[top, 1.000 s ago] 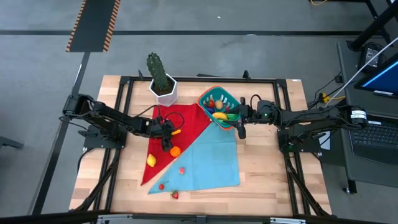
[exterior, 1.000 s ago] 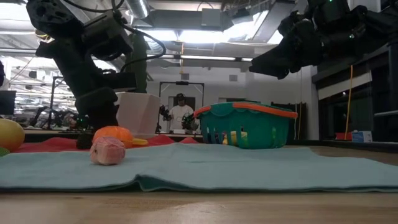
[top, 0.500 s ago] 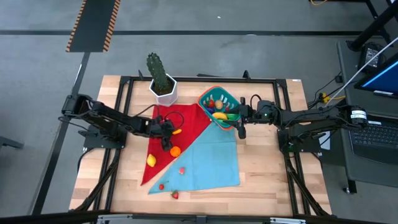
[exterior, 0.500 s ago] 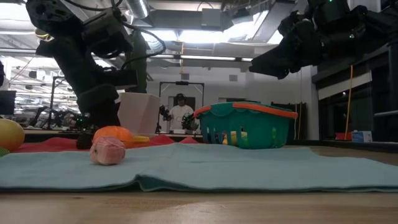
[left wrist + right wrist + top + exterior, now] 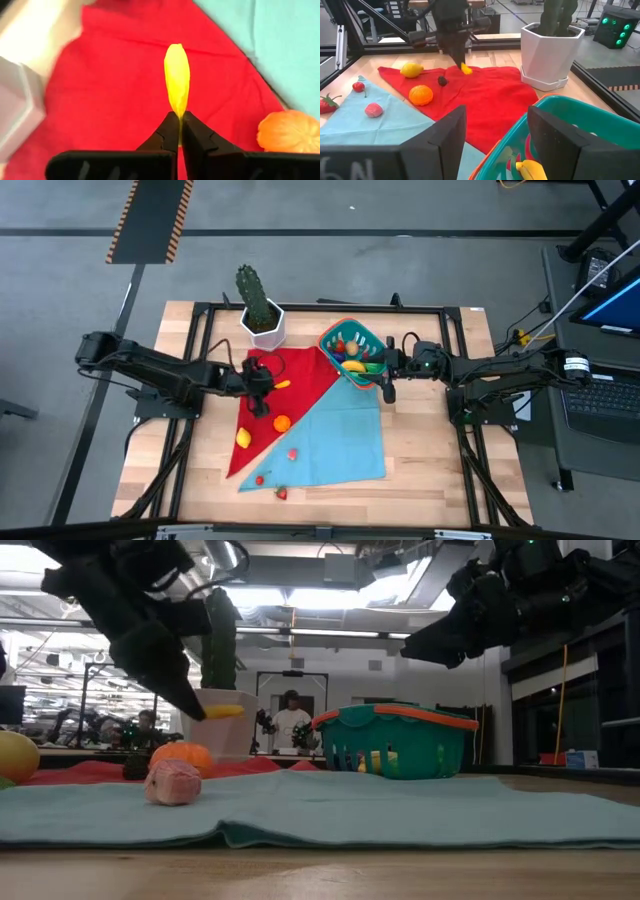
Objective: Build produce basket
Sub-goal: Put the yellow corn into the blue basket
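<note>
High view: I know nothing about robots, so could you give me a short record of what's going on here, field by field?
Left gripper: shut on small yellow elongated toy piece, lifted above red cloth
Right gripper: open, empty, at teal slotted plastic basket
In basket: produce, including yellow banana
On red cloth: round orange, yellow lemon
On light-blue cloth: pink round piece
Beside basket: white hexagonal cactus pot

Yellow banana (image 5: 177, 77), red cloth (image 5: 115, 85)
</note>
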Motion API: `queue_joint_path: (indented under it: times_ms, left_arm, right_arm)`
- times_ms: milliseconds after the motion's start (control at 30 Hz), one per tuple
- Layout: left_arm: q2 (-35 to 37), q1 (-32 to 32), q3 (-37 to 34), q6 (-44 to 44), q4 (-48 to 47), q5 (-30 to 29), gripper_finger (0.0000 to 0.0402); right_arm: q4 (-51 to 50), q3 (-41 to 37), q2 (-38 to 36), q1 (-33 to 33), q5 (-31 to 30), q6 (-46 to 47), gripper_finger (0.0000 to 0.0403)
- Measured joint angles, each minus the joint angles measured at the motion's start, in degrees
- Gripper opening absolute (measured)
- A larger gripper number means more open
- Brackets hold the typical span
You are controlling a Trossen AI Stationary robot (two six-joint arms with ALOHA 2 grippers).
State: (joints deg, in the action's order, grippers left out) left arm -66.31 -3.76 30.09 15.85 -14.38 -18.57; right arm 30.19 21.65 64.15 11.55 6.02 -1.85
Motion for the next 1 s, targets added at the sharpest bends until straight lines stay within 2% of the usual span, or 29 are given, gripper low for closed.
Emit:
queue_joint_path:
  times_ms: [200, 433, 767, 867, 1000]
  left_arm:
    - [6.1, 0.0, -0.6, -3.3, -1.2, -0.4, 0.0002]
    - [15.0, -0.1, -6.7, -4.1, -0.3, -0.3, 0.0001]
    - [27.1, -0.1, -20.4, -8.3, 22.1, 10.0, 0.0000]
    - [29.2, -0.1, -23.8, -9.9, 29.3, 13.5, 0.0000]
    - [30.6, -0.1, -26.1, -11.6, 36.0, 15.1, 0.0000]
  right_arm:
    - [-0.3, 0.0, 0.0, 0.0, 0.0, 0.0, 0.0212]
    - [-0.3, 0.0, 0.0, 0.0, 0.0, 0.0, 0.0212]
    - [-0.2, 0.0, 0.0, -0.6, 0.1, 1.4, 0.0212]
    - [0.0, 0.0, 0.0, -1.3, 0.1, 1.4, 0.0212]
    - [0.2, 0.0, 0.0, -2.1, 0.1, 1.4, 0.0212]
